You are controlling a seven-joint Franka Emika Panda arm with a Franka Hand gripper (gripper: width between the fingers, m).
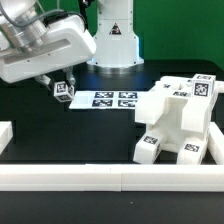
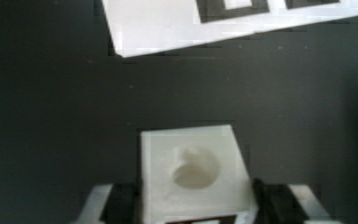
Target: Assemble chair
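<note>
Operator: Gripper [image 1: 63,90] status?

Technician: Clenched on one small chair part [image 2: 195,168], a white tagged block pinched between both fingers. It hangs above the table [image 1: 60,130], just off the left end of the marker board [image 1: 103,99].

Operator: Location of the main assembly?

Technician: The partly built chair [image 1: 178,118] stands well apart, toward the exterior view's right, beside the border rail [image 1: 120,178].

Operator: Why carry the part raised?

Technician: Likely for clearance during transfer. The side grip leaves its recessed face exposed, probably for mating.
</note>
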